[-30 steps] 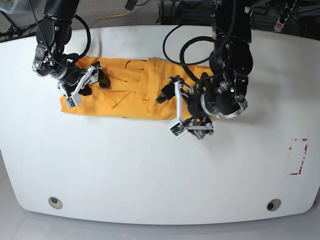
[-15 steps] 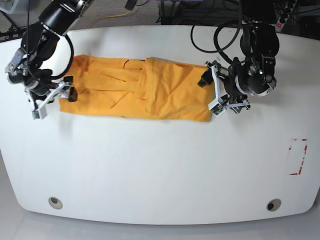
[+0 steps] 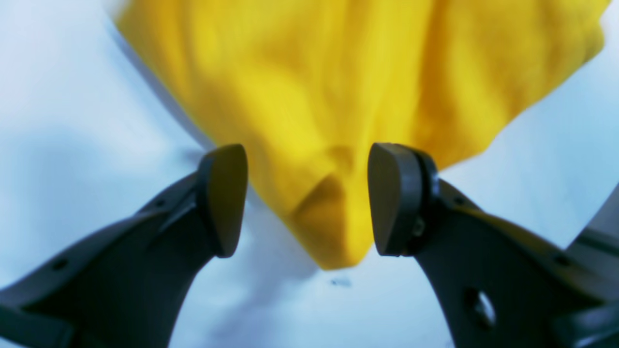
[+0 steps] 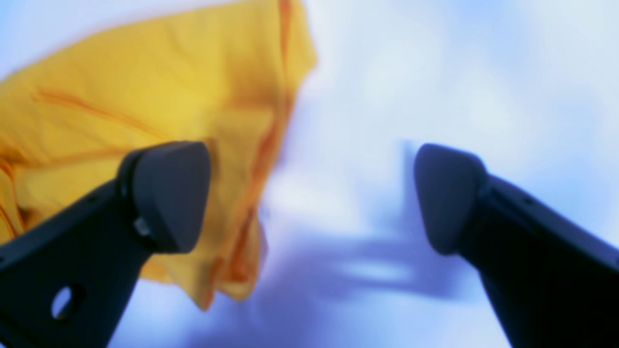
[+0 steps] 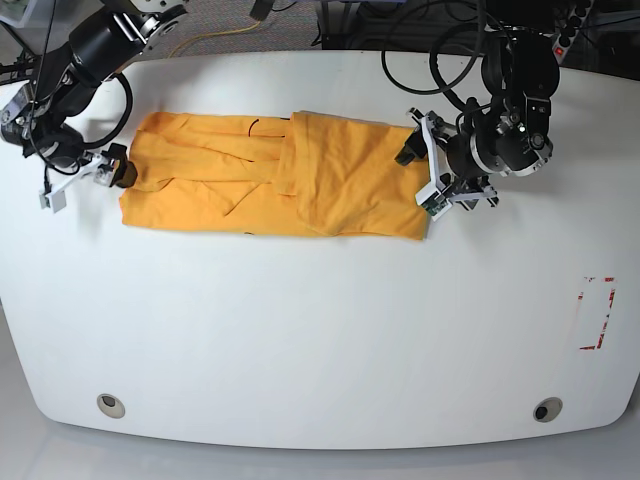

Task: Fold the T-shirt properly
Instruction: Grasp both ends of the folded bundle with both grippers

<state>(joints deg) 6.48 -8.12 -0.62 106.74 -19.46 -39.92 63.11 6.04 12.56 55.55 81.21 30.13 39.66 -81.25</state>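
The T-shirt (image 5: 270,185) lies flat on the white counter (image 5: 320,340), toward its far edge, as a long orange-yellow strip running side to side. Its long edges look already turned in, and a doubled panel overlaps the middle of the strip, so the lengthwise folds appear done. What seems left is to bring one end over the other so the strip becomes a compact packet, and then to smooth out the creases that show near the neck end. Both arms sit at the two short ends of the strip, well placed for that move. In the left wrist view, the left tool (image 3: 307,200) stands partly open, with a corner of the cloth lying between its tips; neither tip presses the fabric, so nothing is held. In the right wrist view, the right tool (image 4: 312,198) is spread wide, one tip over the hem at the other end and the other tip over bare counter, also holding nothing. In the base view the right tool sits just beside the strip's end, and the left tool straddles the opposite edge. By my judgement the task is past its middle, with the cross fold not yet begun.
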